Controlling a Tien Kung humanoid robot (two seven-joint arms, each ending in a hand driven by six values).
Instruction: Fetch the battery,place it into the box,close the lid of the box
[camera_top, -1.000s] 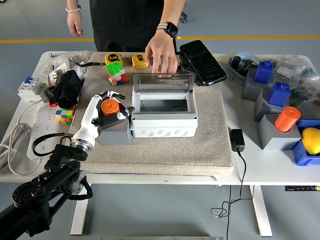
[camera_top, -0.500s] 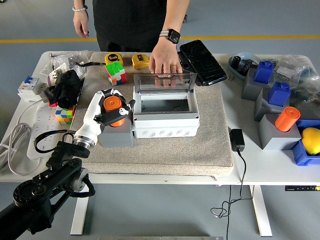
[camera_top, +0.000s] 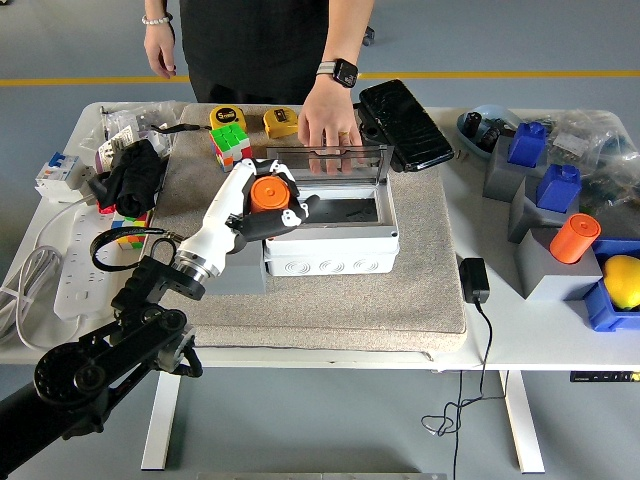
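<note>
My left hand (camera_top: 268, 205) is shut on an orange cylindrical battery (camera_top: 267, 192) and holds it in the air at the left rim of the grey box (camera_top: 330, 250). The box stands on the beige mat, its clear lid (camera_top: 325, 162) raised upright at the back. A person's hand (camera_top: 325, 125) rests on the lid's top edge from the far side. A grey block (camera_top: 240, 272) lies beside the box under my forearm. A second orange battery (camera_top: 573, 238) stands on a grey block at the right. My right hand is out of view.
A black case (camera_top: 405, 125) lies behind the box at the right. Two tape measures (camera_top: 228, 117) and a colour cube (camera_top: 231, 146) sit at the mat's back left. Blue and grey blocks (camera_top: 545, 185) crowd the right side, a power adapter (camera_top: 473, 280) lies beside the mat, and cables lie at the left.
My left hand has lifted the orange battery off the grey block and carried it up and right to the box's left rim. The person's hand stays on the lid.
</note>
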